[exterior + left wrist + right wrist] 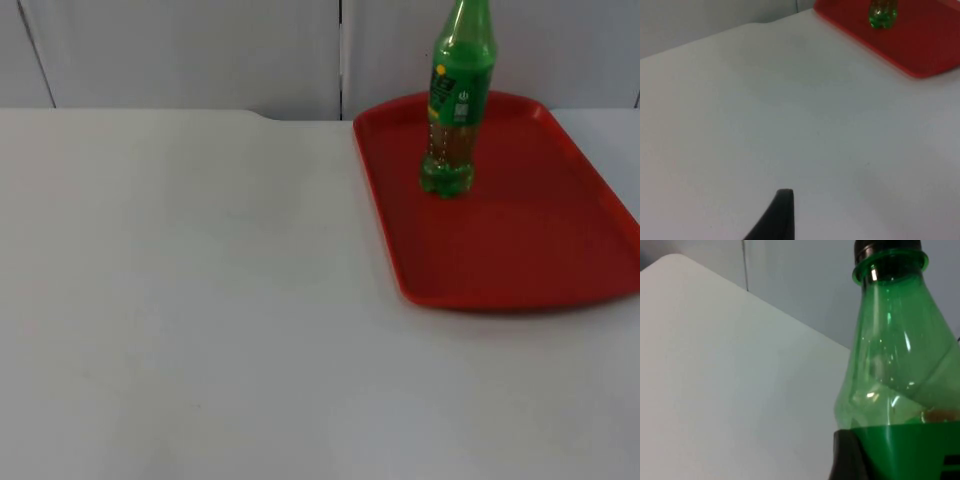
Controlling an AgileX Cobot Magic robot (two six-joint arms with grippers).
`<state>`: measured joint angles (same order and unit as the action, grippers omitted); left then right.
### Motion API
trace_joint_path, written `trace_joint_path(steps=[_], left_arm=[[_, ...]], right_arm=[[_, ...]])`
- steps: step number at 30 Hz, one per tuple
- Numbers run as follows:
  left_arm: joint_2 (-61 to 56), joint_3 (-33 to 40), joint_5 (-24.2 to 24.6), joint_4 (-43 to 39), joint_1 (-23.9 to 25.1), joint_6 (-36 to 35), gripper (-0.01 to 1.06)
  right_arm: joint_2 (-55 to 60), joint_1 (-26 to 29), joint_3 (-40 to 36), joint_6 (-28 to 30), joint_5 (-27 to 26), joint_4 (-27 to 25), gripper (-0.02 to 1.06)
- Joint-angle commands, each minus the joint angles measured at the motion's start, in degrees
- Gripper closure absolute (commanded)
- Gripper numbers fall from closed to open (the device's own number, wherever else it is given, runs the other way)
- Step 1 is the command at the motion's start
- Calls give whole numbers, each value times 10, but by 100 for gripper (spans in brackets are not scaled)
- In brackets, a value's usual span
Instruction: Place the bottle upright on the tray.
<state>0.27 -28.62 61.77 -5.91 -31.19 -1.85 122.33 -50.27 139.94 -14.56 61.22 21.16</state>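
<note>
the flat red plastic tray [520, 250] lies on the white table top [200, 300], at the right side of the top view and far back, its rear edge close to the grey partition wall [180, 50] behind the table. the green plastic bottle with a dark cap [458, 100] stands upright on the tray, in its rear left part, near the back rim. in the left wrist view the tray [920, 45] with the bottle [883, 14] on it sits well apart, across bare table [790, 125]. in the right wrist view the bottle [895, 365] stands just in front, table [715, 390] and wall [800, 280] behind it.
</note>
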Motion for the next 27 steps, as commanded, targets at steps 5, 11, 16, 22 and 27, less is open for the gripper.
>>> trace_joint_path(steps=[5, 11, 16, 22, 27], left_arm=[[-3, 3, -1, -3, -2, -1, 0], [-3, 3, -1, -3, -2, -1, 0], [-3, 3, -1, -3, -2, -1, 0], [-3, 3, -1, -3, -2, -1, 0], [-3, 3, -1, -3, -2, -1, 0]], right_arm=[[-28, -15, 3, 25, 5, -8, 105], [-88, -15, -80, 33, -9, -18, 105], [-144, -15, -163, 41, -15, -18, 105], [-243, -15, -318, 12, -118, -18, 105], [-344, -15, -469, -12, -248, -18, 105]])
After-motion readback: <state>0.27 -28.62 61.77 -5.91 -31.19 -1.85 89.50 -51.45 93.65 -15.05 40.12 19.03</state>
